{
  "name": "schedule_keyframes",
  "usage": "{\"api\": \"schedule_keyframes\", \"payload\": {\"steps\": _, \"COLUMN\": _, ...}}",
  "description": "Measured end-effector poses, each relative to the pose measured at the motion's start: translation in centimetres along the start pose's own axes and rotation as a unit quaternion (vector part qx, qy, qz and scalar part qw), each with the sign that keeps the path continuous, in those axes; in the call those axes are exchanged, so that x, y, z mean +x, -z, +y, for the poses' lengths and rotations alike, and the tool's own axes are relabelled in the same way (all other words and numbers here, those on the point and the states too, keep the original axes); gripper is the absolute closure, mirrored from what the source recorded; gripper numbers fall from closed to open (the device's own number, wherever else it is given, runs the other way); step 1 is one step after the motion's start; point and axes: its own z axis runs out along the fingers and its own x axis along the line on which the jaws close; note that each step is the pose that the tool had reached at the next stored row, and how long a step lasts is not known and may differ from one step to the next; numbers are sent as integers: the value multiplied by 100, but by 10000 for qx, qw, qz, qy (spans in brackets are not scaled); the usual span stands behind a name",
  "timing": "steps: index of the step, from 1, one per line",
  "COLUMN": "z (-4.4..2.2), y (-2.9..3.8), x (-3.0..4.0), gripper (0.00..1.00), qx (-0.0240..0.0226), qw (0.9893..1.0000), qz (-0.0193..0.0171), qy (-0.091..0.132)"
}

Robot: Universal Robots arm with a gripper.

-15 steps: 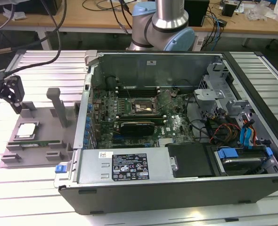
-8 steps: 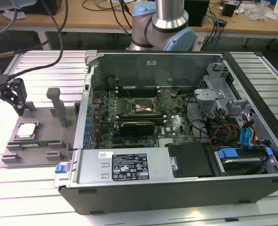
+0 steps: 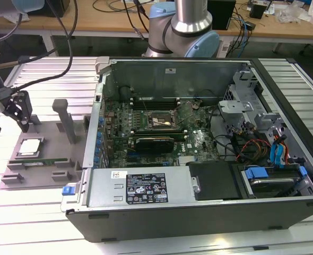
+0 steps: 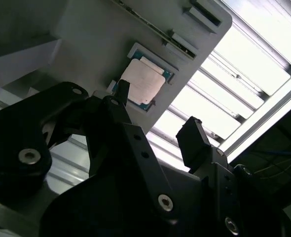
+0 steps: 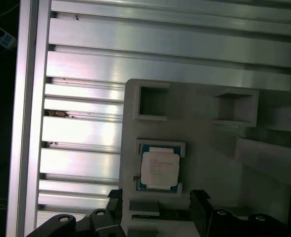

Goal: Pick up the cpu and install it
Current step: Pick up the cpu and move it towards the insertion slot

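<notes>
**Entry: cpu pick-up, approach stage. All places are given from the grey fixture plate.**

- **Grey fixture plate** (image 3: 48, 133): lies flat on the slatted aluminium table (image 3: 45, 74).
- **cpu** (image 5: 159, 168): sits in a shallow rimmed pocket near one edge of the plate, metal top up. Nothing touches it.
- **Gripper** (image 5: 156, 198): hangs above the plate with its jaws spread and nothing held. The gap looks wider than the chip. In both wrist views the fingertips (image 4: 121, 90) sit off the pocket.
- **Step in hand (judgement):** lining up for the pick. The chip is not lifted and nothing is installed.
- **What a grasp calls for (judgement):** the gap centred over the pocket, the pads squared to two opposite chip edges, and a straight descent. The chip is thin, so there is little edge to bite on.
- **Edges:** raised pale lips guard the pocket at two opposite sides, and a finger meeting one would be stopped. The memory stick's slot lies just beside the pocket.
- **Open room:** an upright grey post (image 3: 66, 119) rises from the plate near the pocket. The space above the pocket itself is free.
- **Computer case** (image 3: 199, 210): stands just beside the plate, on the exterior view's right, with its side open. The socket frame (image 3: 159, 121) sits inside, well apart from the plate and ringed by case walls and cables.
</notes>
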Motion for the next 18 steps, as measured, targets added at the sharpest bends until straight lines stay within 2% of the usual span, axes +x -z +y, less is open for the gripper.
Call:
{"api": "schedule_keyframes", "payload": {"steps": 7, "z": 0, "y": -36, "x": -7, "gripper": 34, "qx": 0, "qw": 10000, "qz": 0, "qy": 0}}
{"api": "schedule_keyframes", "payload": {"steps": 18, "z": 3, "y": -134, "x": -15, "gripper": 34, "qx": 0, "qw": 10000, "qz": 0, "qy": 0}}
